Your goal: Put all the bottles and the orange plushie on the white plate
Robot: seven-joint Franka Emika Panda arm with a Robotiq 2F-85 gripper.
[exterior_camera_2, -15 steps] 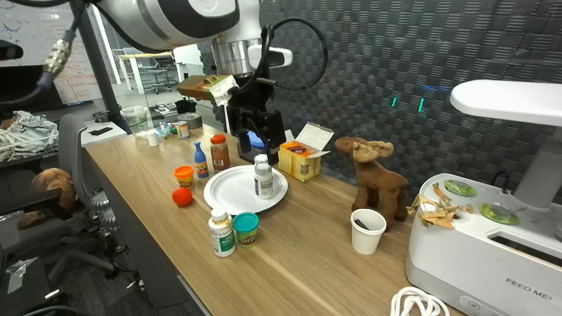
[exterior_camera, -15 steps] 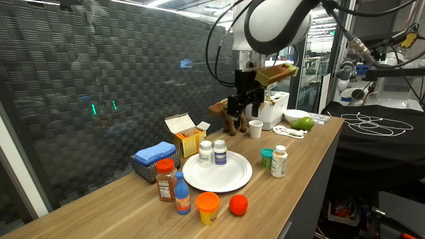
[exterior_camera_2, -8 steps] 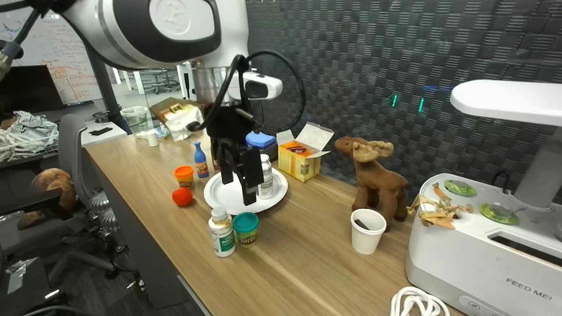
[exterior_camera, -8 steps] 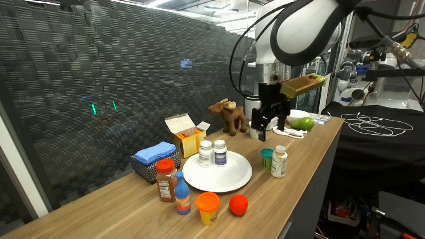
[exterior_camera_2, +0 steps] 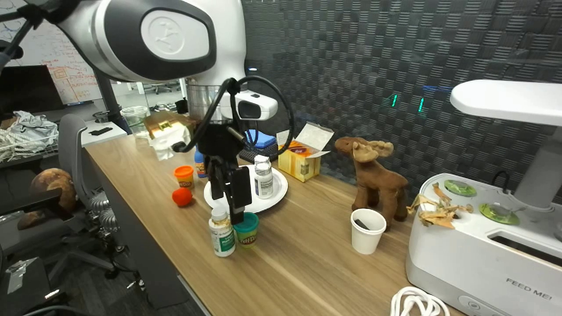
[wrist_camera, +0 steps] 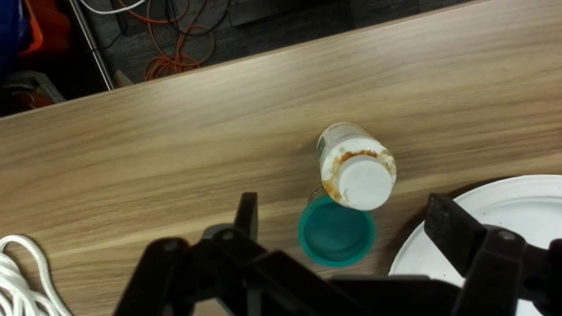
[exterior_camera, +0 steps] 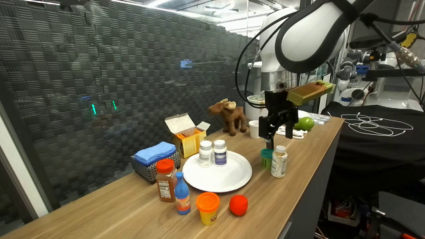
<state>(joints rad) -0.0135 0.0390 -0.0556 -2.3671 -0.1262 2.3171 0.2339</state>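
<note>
The hand (wrist_camera: pixel 341 208) is released, its fingers well parted and nothing held; in both exterior views one fingertip shows against the lid of a teal-lidded tub (wrist_camera: pixel 336 235), though whether it touches I cannot tell. Ahead, presumably the next pick, a white bottle (wrist_camera: pixel 356 171) stands upright on the counter (wrist_camera: pixel 175 153) just beside that tub. Shift toward the counter's edge before descending, so the fingers straddle the bottle alone and the tub ends up outside the grip. The finger nearer the white plate (wrist_camera: pixel 518 186) should come down clear of its rim. Take the bottle by its body (the brownish mess round its shoulder could prove tacky), and lift straight up before travelling. On the plate two pill bottles (exterior_camera: pixel 206 154) stand upright, close together; the bare stretch beside them would suit this one, set down gently so nothing topples. Beyond the plate from the hand, a red-capped bottle (exterior_camera: pixel 166 181) and a blue bottle (exterior_camera: pixel 182 194) remain on the counter.
</note>
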